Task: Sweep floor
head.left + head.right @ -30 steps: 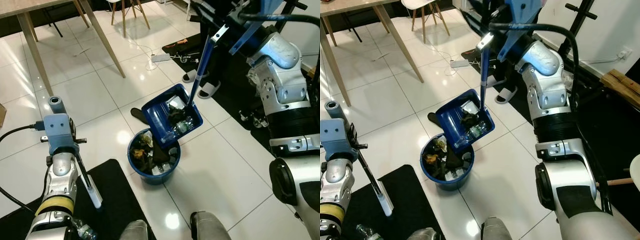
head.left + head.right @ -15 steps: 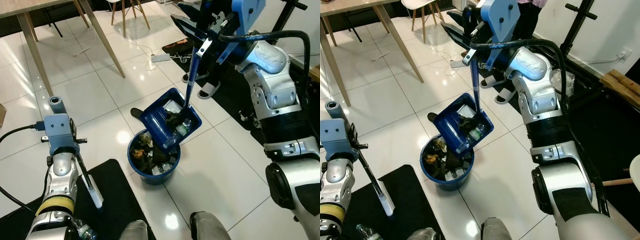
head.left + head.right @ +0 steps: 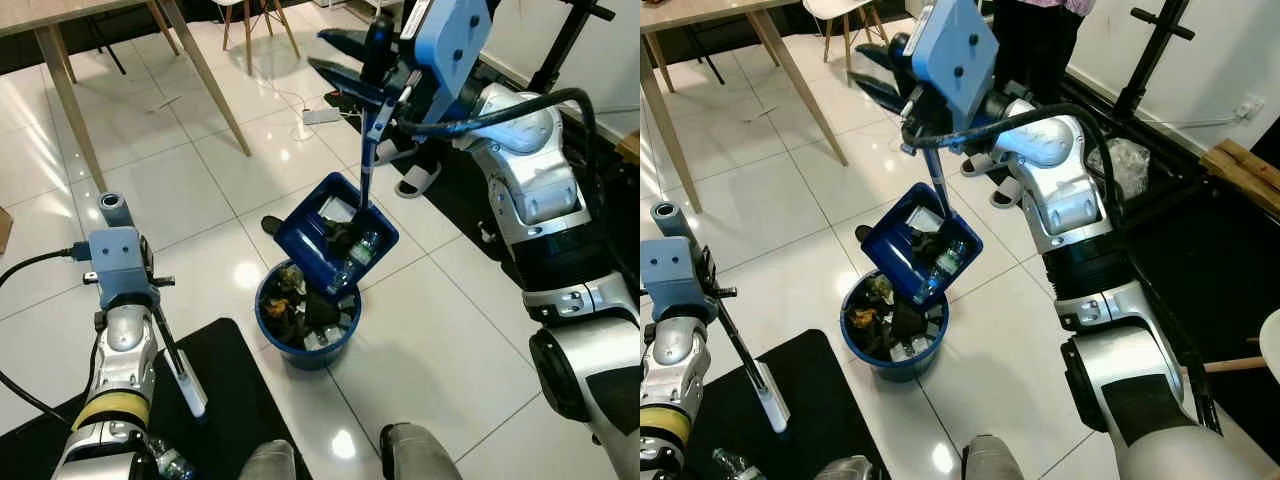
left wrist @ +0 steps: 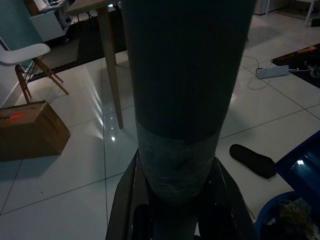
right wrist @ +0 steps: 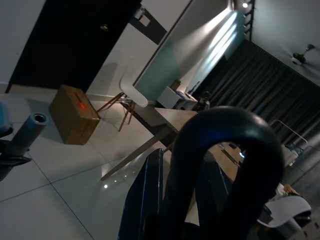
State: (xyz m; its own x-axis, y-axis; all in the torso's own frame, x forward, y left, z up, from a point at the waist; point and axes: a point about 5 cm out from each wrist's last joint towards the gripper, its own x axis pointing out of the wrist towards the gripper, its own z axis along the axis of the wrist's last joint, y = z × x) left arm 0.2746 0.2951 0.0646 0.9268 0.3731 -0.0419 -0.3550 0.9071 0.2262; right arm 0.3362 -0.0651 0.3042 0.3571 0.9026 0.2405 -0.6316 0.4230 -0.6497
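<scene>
A blue dustpan (image 3: 312, 232) hangs tilted over the round blue bin (image 3: 296, 350), its lower corner above the rim. Dark litter and a clear plastic bottle (image 3: 361, 249) lie in the pan; the bin holds mixed rubbish. My right gripper (image 3: 374, 42) is raised high and shut on the top of the dustpan's long blue handle (image 3: 364, 160); the right wrist view shows the handle's black loop (image 5: 220, 150) between the fingers. My left gripper (image 3: 116, 232) stands low on the left, shut on the grey broom pole (image 4: 182, 90), whose thin lower part (image 3: 170, 345) runs down to the black mat.
A wooden table's legs (image 3: 205, 75) stand at the back left, chair legs behind them. A power strip (image 3: 322, 116), pale slippers (image 3: 418, 178) and a black sole (image 3: 270, 224) lie on the white tiles. The black mat (image 3: 235, 400) is by my feet. A cardboard box (image 4: 30, 130) sits farther left.
My right arm has swung left and its gripper has come further into view. The dustpan has shifted left over the bin. The left arm and broom have not moved.
</scene>
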